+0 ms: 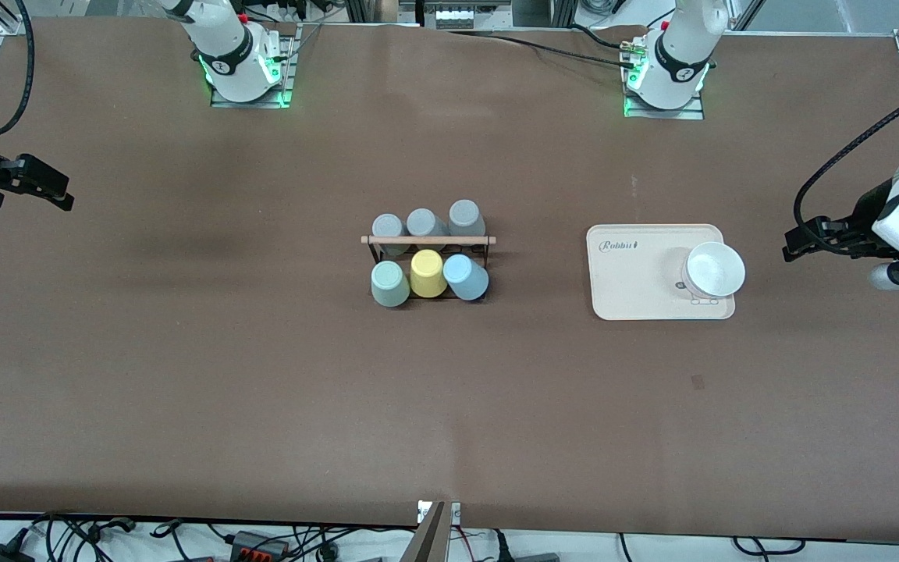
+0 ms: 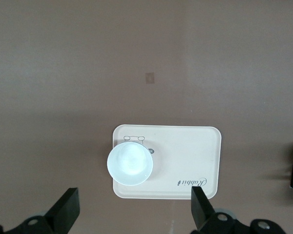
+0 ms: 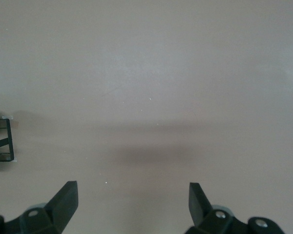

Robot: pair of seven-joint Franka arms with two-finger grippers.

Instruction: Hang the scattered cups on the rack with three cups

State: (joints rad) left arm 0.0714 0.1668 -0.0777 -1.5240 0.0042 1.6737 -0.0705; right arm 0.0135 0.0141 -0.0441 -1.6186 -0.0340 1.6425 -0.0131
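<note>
Left gripper (image 2: 134, 209) wide open, empty, right gripper (image 3: 132, 207) likewise, rack (image 1: 428, 250) rod lying along table's length

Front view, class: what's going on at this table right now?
Nothing is being handled. The rack holds six upside-down cups: three grey, plus the mint cup, a yellow cup and the blue cup. A white cup sits on the tray. The left hand and right hand wait open, each at its own table end.

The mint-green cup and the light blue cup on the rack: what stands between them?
A yellow cup stands between mint-green cup and light blue cup, shown in front view.
</note>
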